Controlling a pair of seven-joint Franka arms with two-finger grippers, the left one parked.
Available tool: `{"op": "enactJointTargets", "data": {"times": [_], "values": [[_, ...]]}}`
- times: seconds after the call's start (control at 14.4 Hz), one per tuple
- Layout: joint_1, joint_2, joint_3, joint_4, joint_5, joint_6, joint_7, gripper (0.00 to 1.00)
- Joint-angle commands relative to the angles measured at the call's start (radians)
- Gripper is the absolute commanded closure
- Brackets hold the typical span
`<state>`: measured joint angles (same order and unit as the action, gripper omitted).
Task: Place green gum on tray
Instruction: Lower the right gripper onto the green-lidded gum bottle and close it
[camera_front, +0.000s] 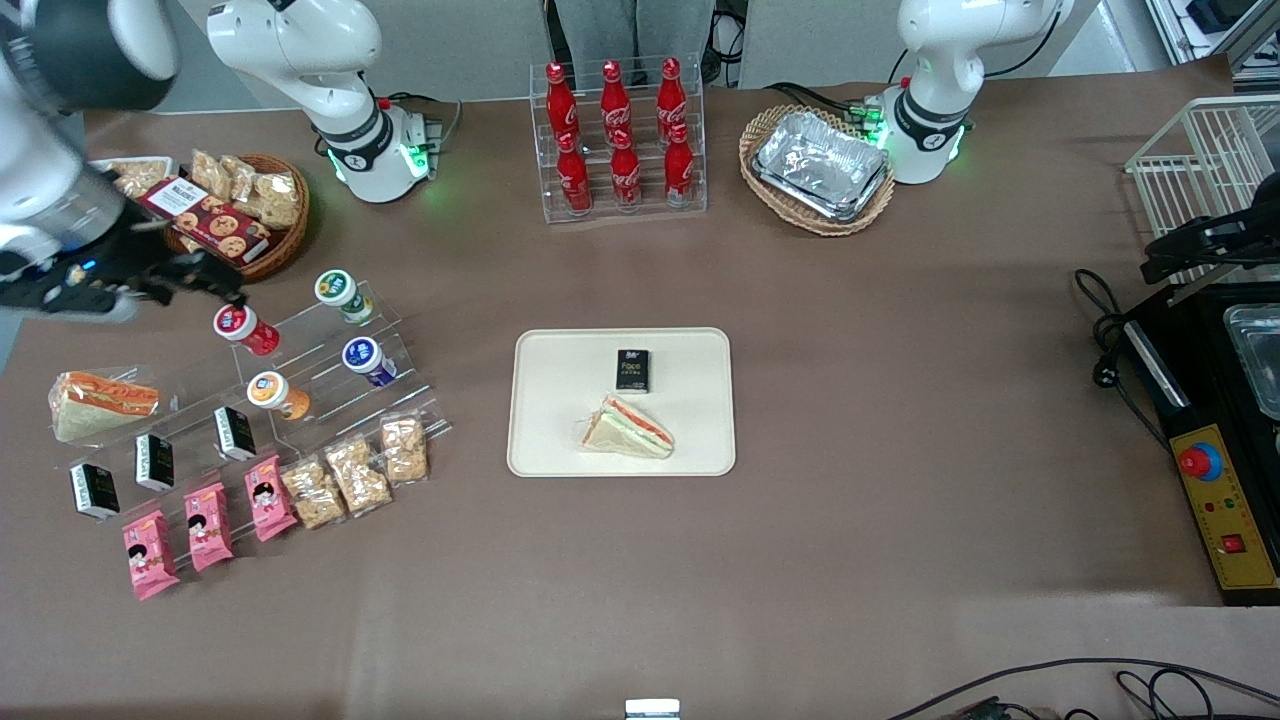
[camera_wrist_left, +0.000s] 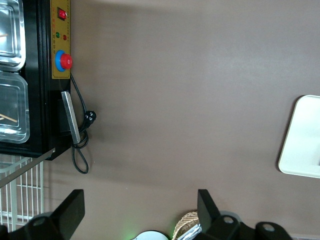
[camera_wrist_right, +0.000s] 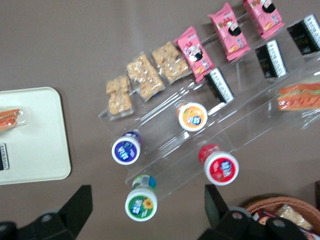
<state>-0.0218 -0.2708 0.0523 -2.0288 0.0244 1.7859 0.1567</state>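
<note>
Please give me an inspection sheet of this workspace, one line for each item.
Surface: brown table.
Job's things: green gum on the clear stepped stand; tray holds a sandwich and a black box.
Clutter: red-lidded bottle, blue-lidded bottle, cola rack, foil trays.
Grippers: gripper above the green gum, jaws open.
Cables: black cord by the control box.
Surroundings: wire rack.

Brown-covered bench fills the scene w/ even overhead light. White wire rack and black machine sit at parked arm's end.
</note>
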Motion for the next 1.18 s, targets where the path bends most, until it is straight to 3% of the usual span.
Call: {"op": "enactJointTargets", "data": {"times": [0.0,0.9,1.11], "values": [[0.031,-0.209,-0.003,-0.264,0.012,0.108,0.041,0.00],[0.068,-0.150,-0.003,-0.309,0.019,0.141,0.084,0.00],[0.069,-0.139,-0.003,-0.366,0.028,0.217,0.086,0.00]]}}
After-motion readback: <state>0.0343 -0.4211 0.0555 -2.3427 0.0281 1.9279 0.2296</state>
